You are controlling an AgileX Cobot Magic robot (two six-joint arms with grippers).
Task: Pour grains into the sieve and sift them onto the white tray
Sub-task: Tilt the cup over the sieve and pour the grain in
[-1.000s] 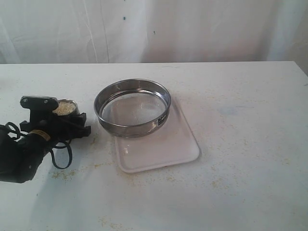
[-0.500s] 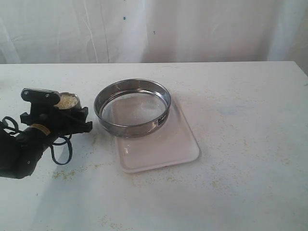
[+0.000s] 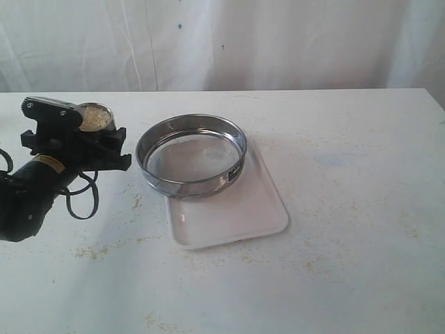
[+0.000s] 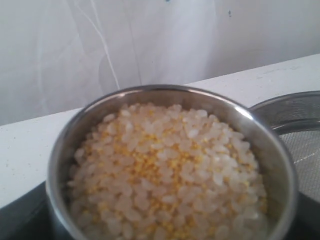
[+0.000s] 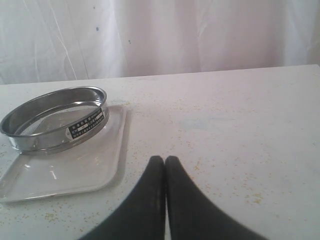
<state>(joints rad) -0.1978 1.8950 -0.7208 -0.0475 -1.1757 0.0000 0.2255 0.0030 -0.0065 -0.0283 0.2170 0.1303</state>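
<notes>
Left pincer (image 3: pixel 87 136): jaws spread wide but clamped round a small steel cup (image 4: pixel 235 112). The cup is upright and heaped near the brim with the grains (image 4: pixel 165 170). It looks held off the worktop (image 3: pixel 348 174), but I can't be sure from this angle.

Step as I read it: carrying to the pour. Nothing tipped yet, and the mesh of the sieve (image 3: pixel 188 184) looks bare. The sieve is near the cup on the right-arm side, not touching. It sits on the white tray (image 3: pixel 236 216) and seems to overhang the tray's edge nearest the cup.

Next I'd bring the cup across above the raised ring, keep it level until it's over the mesh, then tip slowly, aiming for the part above the tray.

Right pincer (image 5: pixel 165 160): fingers pressed together, empty, held well above bare worktop, well apart from the tray. Plenty of open room that side.
</notes>
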